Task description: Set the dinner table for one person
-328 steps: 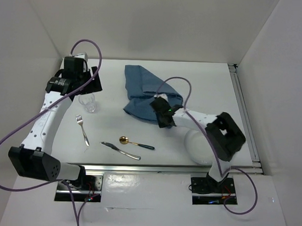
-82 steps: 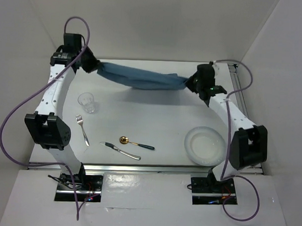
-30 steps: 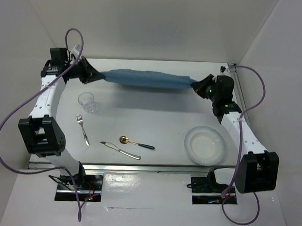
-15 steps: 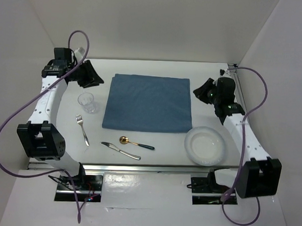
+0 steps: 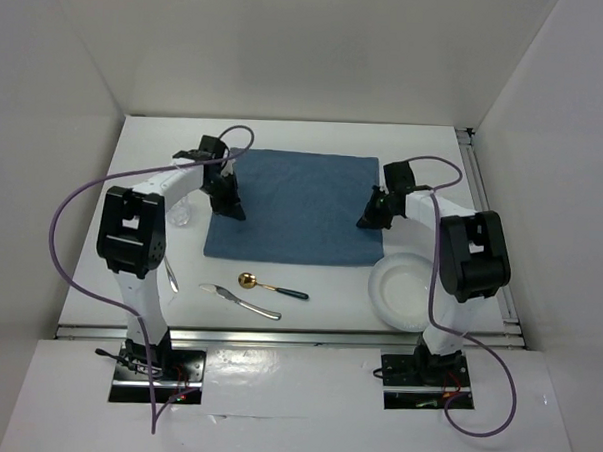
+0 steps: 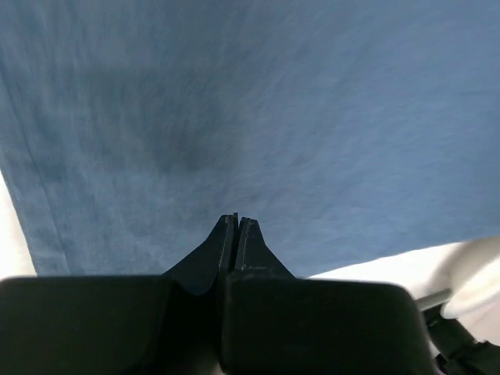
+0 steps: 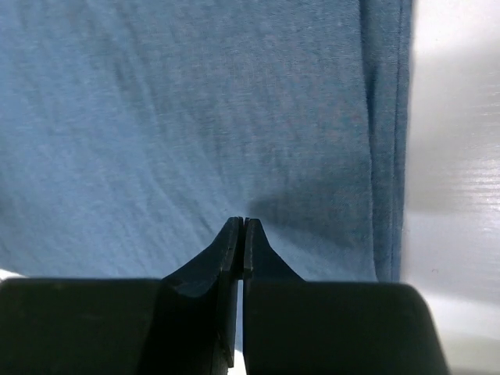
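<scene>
A blue cloth placemat (image 5: pixel 294 208) lies spread flat in the middle of the white dinner table (image 5: pixel 315 137). My left gripper (image 5: pixel 233 209) hangs over the mat's left edge with its jaws shut and nothing between them. In the left wrist view its fingertips (image 6: pixel 237 221) meet above the blue cloth (image 6: pixel 258 109). At the mat's right edge my right gripper (image 5: pixel 367 220) is shut too and empty. Its closed tips (image 7: pixel 239 223) show over the cloth (image 7: pixel 195 117) in the right wrist view, near the hemmed edge.
A white plate (image 5: pixel 411 292) sits at the mat's near right corner. In front of the mat lie a gold-bowled spoon (image 5: pixel 272 286) and a knife (image 5: pixel 240 301). A clear glass (image 5: pixel 185 217) and a fork (image 5: pixel 169 278) are partly hidden behind my left arm.
The stretched cloth was let go and now lies flat. Both grippers have since moved in from the far corners to the mat's side edges and shut.
</scene>
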`<state>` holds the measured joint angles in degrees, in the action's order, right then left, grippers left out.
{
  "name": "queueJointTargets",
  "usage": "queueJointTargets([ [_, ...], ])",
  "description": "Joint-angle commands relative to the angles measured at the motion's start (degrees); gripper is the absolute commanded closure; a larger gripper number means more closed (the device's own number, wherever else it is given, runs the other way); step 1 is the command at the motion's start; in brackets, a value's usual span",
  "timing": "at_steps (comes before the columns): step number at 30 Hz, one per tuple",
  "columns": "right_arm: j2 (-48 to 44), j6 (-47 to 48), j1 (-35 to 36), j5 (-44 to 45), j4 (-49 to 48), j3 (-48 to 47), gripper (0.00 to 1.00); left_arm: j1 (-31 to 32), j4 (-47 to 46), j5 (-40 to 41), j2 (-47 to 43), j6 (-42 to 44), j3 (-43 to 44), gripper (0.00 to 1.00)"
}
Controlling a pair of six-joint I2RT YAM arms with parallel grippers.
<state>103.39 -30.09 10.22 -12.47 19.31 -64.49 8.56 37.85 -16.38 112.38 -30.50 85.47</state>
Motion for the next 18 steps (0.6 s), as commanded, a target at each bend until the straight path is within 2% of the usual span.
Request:
queueJointTargets([
  [1, 0.7, -0.7, 0.0, 1.3, -0.9, -1.0, 1.0, 1.0, -3.6, 3.8, -0.8, -2.2, -3.1, 1.0],
  [4, 3.0, -0.7, 0.5, 2.0, -0.9, -0.5, 1.0, 1.6, -5.4, 5.5, -0.8, -2.7, -6.5, 1.0],
  [11, 5.7, -1.8, 2.4, 4.1, -1.6, 1.9, 1.0, 1.6, -2.9, 11.3, 2.2, -3.8, -7.2, 1.0],
  [18, 6.2, -2.3, 5.9, 4.1, -2.9, 4.1, 1.0, 1.6, -2.3, 15.5, -1.6, -3.8, -12.2, 1.0],
])
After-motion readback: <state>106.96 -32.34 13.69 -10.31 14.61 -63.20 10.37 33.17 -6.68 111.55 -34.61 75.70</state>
